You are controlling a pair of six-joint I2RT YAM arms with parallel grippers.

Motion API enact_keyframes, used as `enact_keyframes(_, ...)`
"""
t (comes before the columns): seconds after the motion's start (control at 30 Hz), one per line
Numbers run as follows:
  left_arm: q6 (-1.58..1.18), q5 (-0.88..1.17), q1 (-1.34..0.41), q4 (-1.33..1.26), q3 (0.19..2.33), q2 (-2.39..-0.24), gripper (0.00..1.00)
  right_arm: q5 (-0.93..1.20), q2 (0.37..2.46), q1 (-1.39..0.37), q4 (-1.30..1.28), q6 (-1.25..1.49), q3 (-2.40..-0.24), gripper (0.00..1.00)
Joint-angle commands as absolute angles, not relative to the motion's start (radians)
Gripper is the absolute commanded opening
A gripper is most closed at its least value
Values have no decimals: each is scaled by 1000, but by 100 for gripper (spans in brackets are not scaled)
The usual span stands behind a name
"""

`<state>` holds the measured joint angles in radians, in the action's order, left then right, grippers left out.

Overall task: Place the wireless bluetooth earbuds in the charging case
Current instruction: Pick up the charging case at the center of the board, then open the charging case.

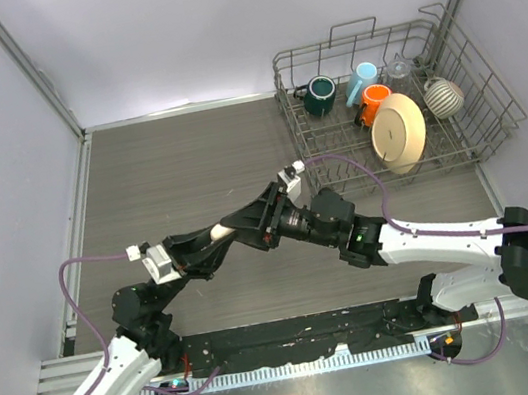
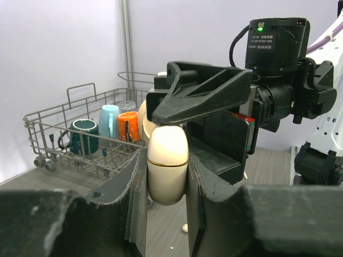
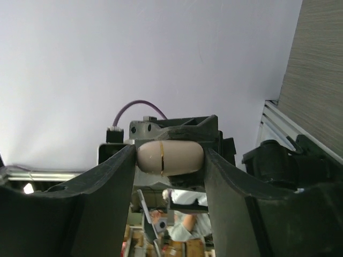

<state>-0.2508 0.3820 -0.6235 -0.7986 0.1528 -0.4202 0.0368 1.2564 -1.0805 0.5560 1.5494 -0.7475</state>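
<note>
Fingers (image 2: 135,187) of the left gripper (image 2: 167,176) are clamping the lower half of the cream rounded plastic charging case (image 2: 168,152), holding it upright above the middle of the grey wood-grain table (image 1: 188,170). The right gripper (image 3: 170,160) is pinching its upper end. The seam is sitting shut, and no white earbuds are showing clearly. Lid-opening seems to be in hand. Next, the right gripper is needing to hinge the lid up.

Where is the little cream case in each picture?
Top external: charging case, cream speck just left of centre.
Left wrist: middle, upright between left gripper fingers.
Right wrist: middle, sideways between right gripper fingers.
Shared: dish rack, top right from above, left in left wrist, absent in right wrist.
</note>
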Motion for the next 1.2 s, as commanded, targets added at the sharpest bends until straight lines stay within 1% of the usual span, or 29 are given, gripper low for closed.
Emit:
enact_keyframes(0.0, -239, 367, -626, -850, 143, -396, 0, 6, 1149, -1085, 545, 1338, -770, 64)
enact_keyframes(0.03, -239, 364, -627, -844, 140, -378, 0, -35, 1123, -1085, 422, 1209, -782, 72)
enact_keyframes(0.07, -235, 362, -626, -833, 137, -367, 0, -98, 1102, -1085, 354, 1147, -811, 74)
enact_keyframes(0.13, -229, 357, -626, -819, 132, -339, 0, -147, 1040, -1085, 191, 1015, -836, 76)
enact_keyframes(0.17, -226, 359, -626, -801, 132, -331, 0, -175, 1023, -1085, 152, 926, -851, 76)
enact_keyframes(0.27, -218, 357, -627, -781, 129, -308, 0, -135, 994, -1085, 63, 823, -880, 76)
enact_keyframes(0.37, -218, 359, -626, -785, 129, -313, 0, -37, 1023, -1086, 43, 793, -919, 76)
enact_keyframes(0.5, -216, 376, -626, -788, 140, -336, 0, -15, 1086, -1103, 23, 782, -963, 73)
enact_keyframes(0.63, -219, 388, -626, -792, 150, -353, 0, -14, 1126, -1114, 14, 772, -1000, 71)
enact_keyframes(0.83, -219, 416, -626, -798, 153, -365, 0, -21, 1150, -1115, 21, 770, -1006, 69)
enact_keyframes(1.17, -224, 572, -626, -813, 158, -362, 0, -58, 1152, -1115, 35, 781, -1020, 69)
